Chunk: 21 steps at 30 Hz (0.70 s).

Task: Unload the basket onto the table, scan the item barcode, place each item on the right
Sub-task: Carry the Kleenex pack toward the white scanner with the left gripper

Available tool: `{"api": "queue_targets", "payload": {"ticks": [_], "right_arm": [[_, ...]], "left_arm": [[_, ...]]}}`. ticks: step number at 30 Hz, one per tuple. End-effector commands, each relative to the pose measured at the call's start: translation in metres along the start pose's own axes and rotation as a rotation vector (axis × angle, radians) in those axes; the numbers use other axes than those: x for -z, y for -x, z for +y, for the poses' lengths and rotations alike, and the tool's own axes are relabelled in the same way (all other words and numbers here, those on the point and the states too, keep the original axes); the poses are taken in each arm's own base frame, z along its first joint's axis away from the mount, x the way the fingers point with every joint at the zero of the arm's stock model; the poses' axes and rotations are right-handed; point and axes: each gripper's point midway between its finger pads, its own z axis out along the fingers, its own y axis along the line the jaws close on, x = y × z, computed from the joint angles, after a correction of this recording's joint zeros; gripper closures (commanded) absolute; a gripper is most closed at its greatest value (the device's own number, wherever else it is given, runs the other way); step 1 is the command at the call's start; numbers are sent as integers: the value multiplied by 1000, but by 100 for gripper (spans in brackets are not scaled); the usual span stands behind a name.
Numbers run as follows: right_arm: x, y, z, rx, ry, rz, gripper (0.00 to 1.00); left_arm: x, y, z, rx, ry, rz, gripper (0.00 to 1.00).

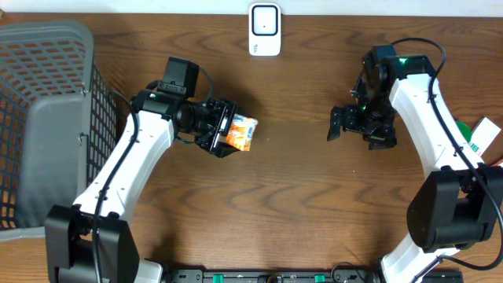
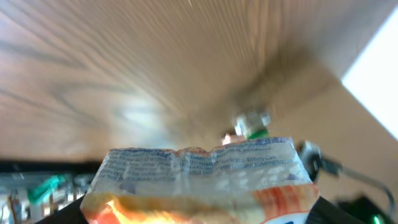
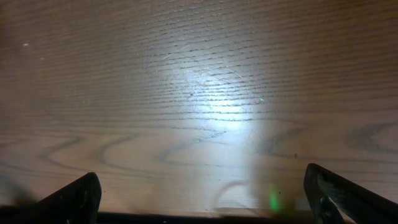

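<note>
Orange snack packet (image 1: 243, 131) clamped in left claw (image 1: 229, 134); right claw (image 1: 338, 126) spread wide over wood table (image 1: 299, 204), well apart.

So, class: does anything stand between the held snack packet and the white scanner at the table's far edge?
Nothing visible does. Only bare table lies between the snack packet in the left gripper and the white scanner; the right gripper sits well aside.
</note>
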Motion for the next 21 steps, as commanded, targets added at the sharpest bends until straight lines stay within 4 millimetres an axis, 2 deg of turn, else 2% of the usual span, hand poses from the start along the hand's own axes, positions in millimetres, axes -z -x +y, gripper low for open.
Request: {"api": "queue_targets", "payload": {"ticks": [1,14,18,21], "right_arm": [[2,-1,1,-1,-4,-11,1],[2,-1,1,-1,-2,-13,1],[2,-1,2,0,-2,-13,1],[2,-1,2,0,-2,-13,1]], "left_arm": [[10,-28,-7,19,-45,120,26],[21,-38,-15,21,-89,110,26],[14,-28,-12,-46,-63,17,26],[4,-15,-6,-114,-15,-124,26]]}}
